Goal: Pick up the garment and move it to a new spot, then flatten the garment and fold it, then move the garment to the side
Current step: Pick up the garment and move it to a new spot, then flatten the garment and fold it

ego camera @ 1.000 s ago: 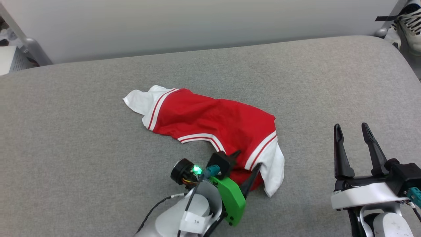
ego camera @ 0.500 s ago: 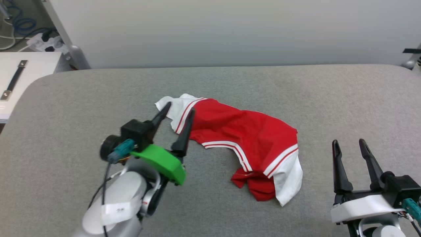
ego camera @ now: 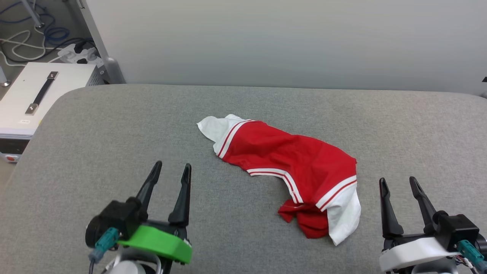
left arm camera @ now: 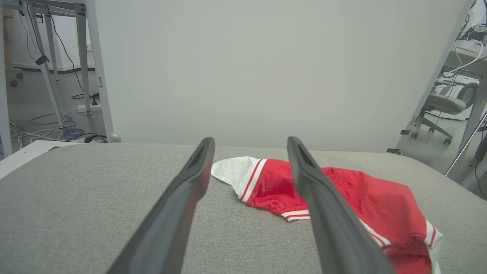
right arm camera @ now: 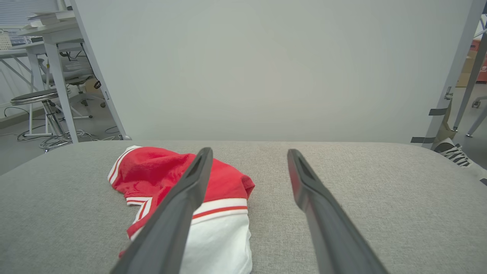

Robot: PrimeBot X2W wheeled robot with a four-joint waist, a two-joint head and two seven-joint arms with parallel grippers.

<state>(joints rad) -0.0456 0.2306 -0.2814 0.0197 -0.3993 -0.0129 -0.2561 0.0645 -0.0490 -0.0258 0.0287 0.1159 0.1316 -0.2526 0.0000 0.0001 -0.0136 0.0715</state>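
Jaws apart on 2 grippers, nothing held: left gripper (ego camera: 172,165) well left of garment (ego camera: 296,163), right gripper (ego camera: 397,180) near its right side. Garment lies crumpled, unfolded, on grey pad (ego camera: 114,125). Judgement: flattening, folding, shift aside all left to do; first relocation unclear.

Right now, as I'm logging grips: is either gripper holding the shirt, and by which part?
Nothing is held: left gripper and right gripper stand open, both clear of the shirt.
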